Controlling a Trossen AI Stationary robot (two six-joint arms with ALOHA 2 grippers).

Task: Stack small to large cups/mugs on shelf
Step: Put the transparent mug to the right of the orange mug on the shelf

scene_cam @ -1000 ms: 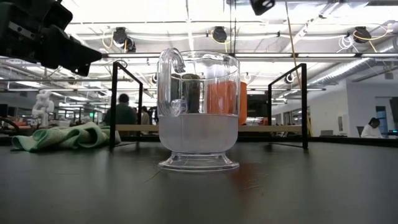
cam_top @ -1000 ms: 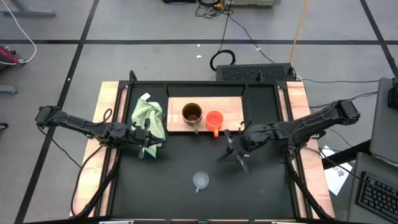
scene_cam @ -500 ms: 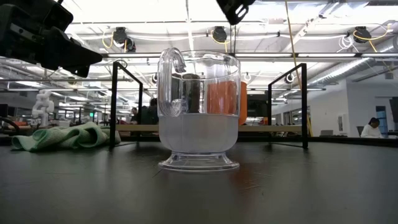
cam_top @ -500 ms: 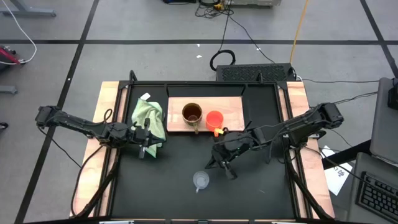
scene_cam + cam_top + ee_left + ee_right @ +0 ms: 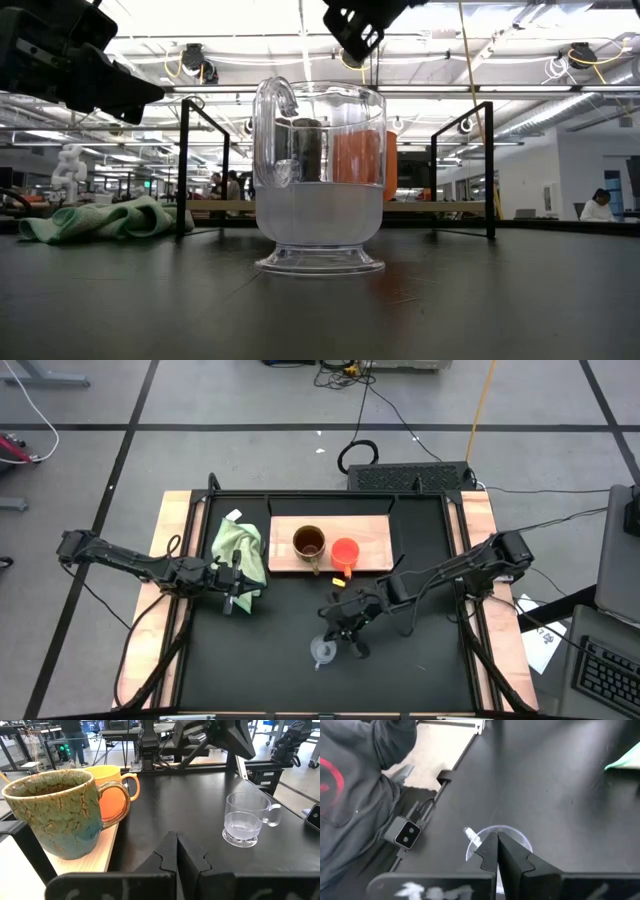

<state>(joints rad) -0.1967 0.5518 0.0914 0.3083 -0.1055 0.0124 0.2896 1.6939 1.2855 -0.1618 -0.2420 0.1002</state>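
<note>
Surface: black table (image 5: 400, 660), board (image 5: 375, 530) at its far edge.
On board: brown mug (image 5: 308, 543) and orange cup (image 5: 344, 551), side by side.
Clear cup: (image 5: 322, 651) alone on the table's near middle.
Right gripper: (image 5: 345, 632) poised above the clear cup, fingers pressed together, empty.
Left gripper: (image 5: 232, 600) waits beside green cloth (image 5: 240, 546), fingers together.
Handling: probably light, rigid, slick; grip rim or handle.
Unclear: gap between fingertips and rim.

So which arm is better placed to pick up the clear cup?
The right: its tool hangs just above the clear cup, fingers shut. The left tool waits far off by the green cloth.
</note>
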